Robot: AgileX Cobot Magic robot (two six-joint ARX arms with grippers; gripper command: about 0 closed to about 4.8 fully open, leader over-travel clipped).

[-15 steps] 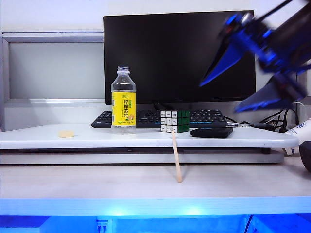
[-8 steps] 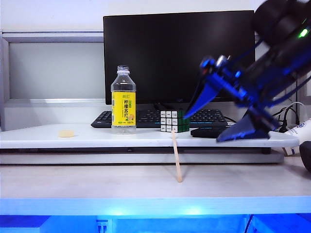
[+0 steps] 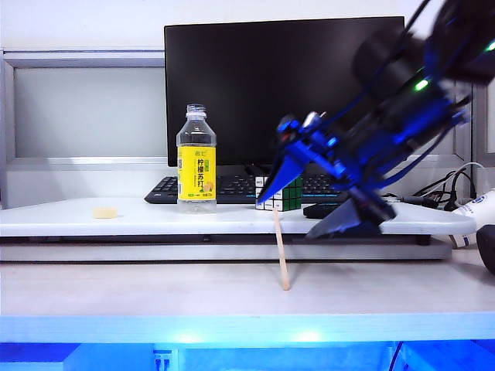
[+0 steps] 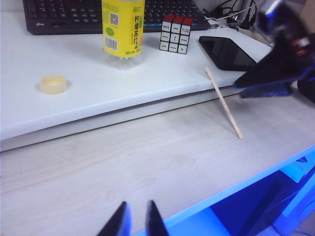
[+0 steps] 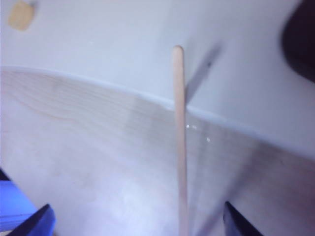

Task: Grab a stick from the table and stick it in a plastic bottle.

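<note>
A large black monitor (image 3: 232, 85), screen dark, stands at the back against the pale wall. Below it lies a black keyboard (image 3: 164, 190). A Rubik's cube (image 4: 175, 33) with red, white and green faces sits just in front of the keyboard. Beside the cube a black phone (image 4: 226, 51) lies flat, screen up. Well apart from these lies a small pale yellow cap (image 4: 53, 84). Cables (image 3: 445, 185) trail at the far right edge.
</note>
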